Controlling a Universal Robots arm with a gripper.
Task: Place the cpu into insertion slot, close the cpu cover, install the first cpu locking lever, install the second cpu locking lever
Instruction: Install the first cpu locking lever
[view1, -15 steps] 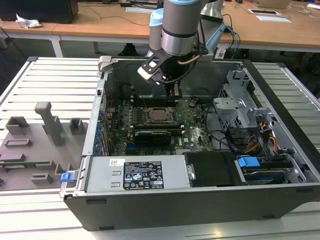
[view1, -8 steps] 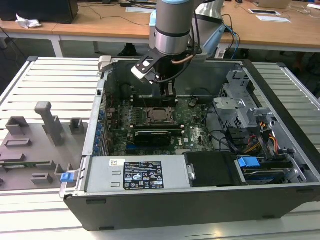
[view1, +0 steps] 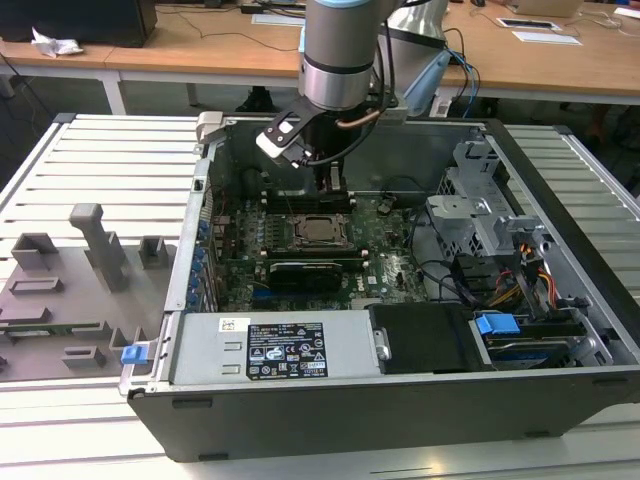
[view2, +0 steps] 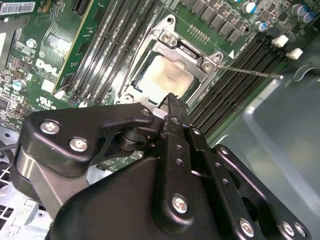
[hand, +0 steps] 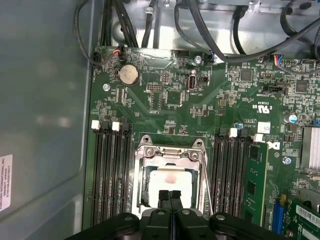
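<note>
End effector (hand: 169, 196): fingertips pressed together, nothing pinched, poised over one edge of the insertion slot (hand: 145, 187); contact cannot be judged. The cpu (hand: 170, 179) lies flat in the insertion slot, its silver-grey top showing through the cut-out of the cpu cover (hand: 170, 154), which lies down over the slot. A thin locking lever (view2: 250, 73) juts from a corner of the slot across the black memory slots (view2: 227, 92) flanking it. Green motherboard (hand: 165, 100) surrounds the slot, inside an open computer case (view1: 400, 400) on a slatted desk (view1: 100, 150).
</note>
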